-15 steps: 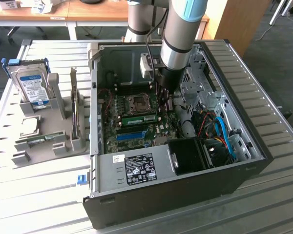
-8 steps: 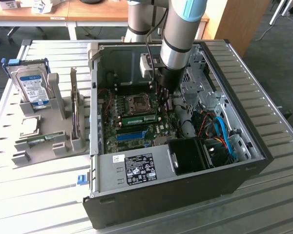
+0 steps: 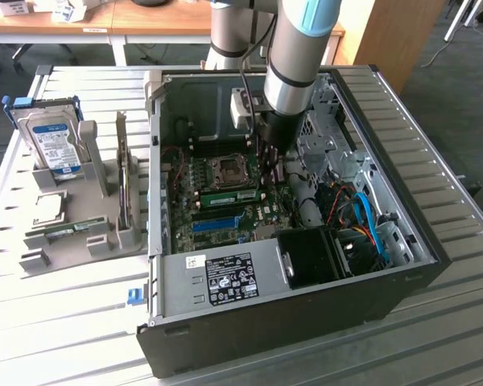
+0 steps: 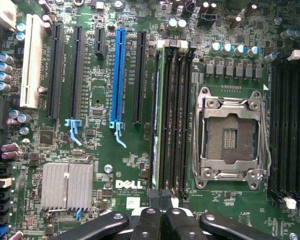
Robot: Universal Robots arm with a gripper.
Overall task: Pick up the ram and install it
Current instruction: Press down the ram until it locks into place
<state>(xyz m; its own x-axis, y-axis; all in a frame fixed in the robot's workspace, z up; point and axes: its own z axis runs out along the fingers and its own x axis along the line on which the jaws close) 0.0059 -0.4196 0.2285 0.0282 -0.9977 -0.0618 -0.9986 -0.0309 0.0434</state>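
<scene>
Above the ram [image 4: 157,117] — seated in its slot — the closed gripper [image 4: 162,212].

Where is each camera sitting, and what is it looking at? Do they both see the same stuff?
Exterior view: sits off the arm, above and to one side, looking down into the open computer case; the robot arm reaches into it.
Wrist view: rides on the wrist, looking straight down at the motherboard; the shut gripper shows at the edge.
Shared: the ram seated in its slot, the blue slot strip and the empty processor socket.
</scene>
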